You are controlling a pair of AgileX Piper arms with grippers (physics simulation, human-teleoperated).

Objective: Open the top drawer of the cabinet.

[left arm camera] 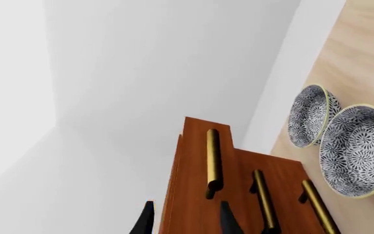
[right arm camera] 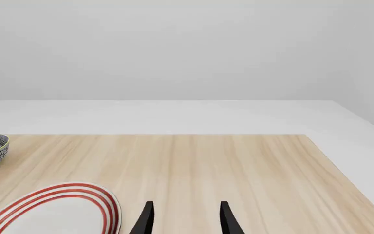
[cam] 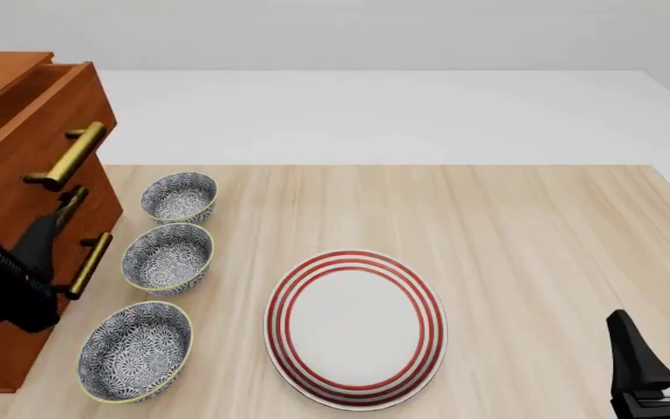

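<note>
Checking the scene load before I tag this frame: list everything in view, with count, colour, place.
cabinet: 1, reddish-brown wood, three drawers, at the table's left edge.
top drawer: 1, reddish-brown, sticking out past the two below it, so partly open.
brass bar handles: 3, one per drawer front.
patterned bowls: 3, dark blue-and-white pattern with pale yellow-green rims, in a line just right of the cabinet, near to far.
plate: 1, white with red rings at the rim, centre of the table near the front edge.
table: 1, light wood.
left gripper: 1, black, jaws open, in front of the drawer fronts, holding nothing.
right gripper: 1, black, jaws open, at the front right, holding nothing.
</note>
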